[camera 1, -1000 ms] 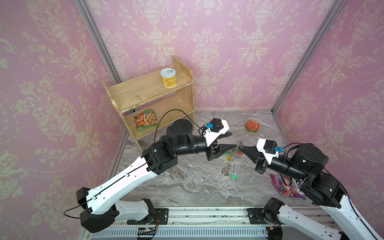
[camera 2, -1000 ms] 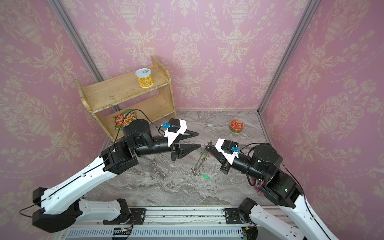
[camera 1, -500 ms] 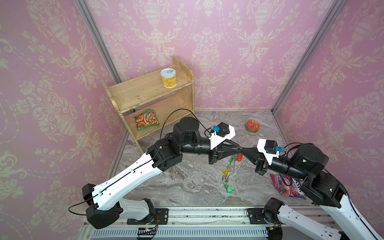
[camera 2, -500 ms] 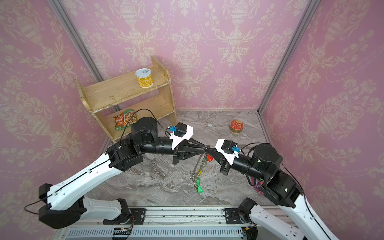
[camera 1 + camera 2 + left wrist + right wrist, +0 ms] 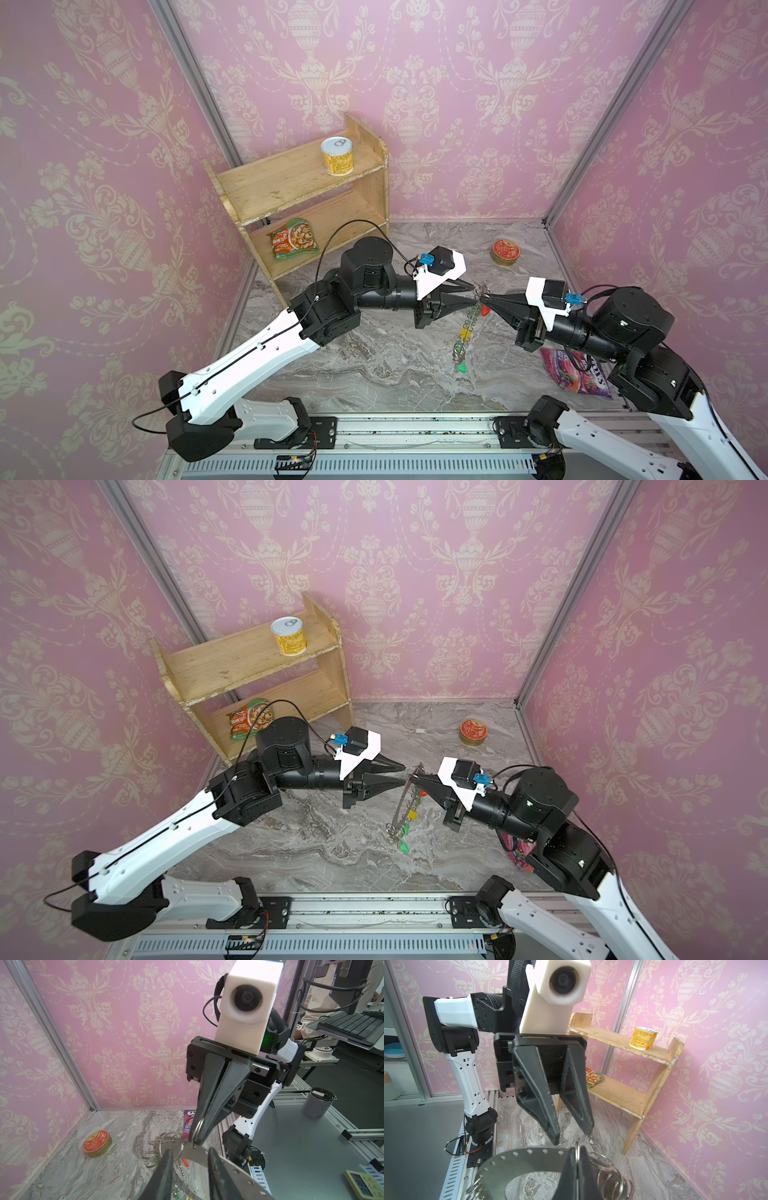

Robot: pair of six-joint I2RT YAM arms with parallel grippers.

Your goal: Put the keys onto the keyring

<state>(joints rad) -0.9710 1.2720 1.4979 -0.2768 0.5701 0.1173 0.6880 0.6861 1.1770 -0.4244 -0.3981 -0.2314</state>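
The keyring point(image 5: 467, 328) point(image 5: 401, 808) is a flat grey metal ring that hangs edge-on above the table. My right gripper point(image 5: 484, 297) point(image 5: 577, 1153) is shut on one of the wire loops on its rim. Keys with red point(image 5: 422, 793), yellow point(image 5: 411, 814) and green point(image 5: 403, 845) tags dangle from the ring. My left gripper point(image 5: 473, 292) point(image 5: 189, 1150) points at the right one. It is open, its fingertips just short of the ring's top rim point(image 5: 195, 1152), gripping nothing. A small white-tagged key point(image 5: 419, 731) lies on the table behind.
A wooden shelf point(image 5: 299, 187) stands at the back left, with a yellow can point(image 5: 336, 156) on top and a snack packet point(image 5: 293, 245) below. A round red-topped tin point(image 5: 505, 252) sits at the back right. A purple candy bag point(image 5: 577, 374) lies under my right arm.
My left gripper has moved right, up to the ring's top beside the right gripper's tips, and its jaws have narrowed. The right gripper has kept its hold in place.
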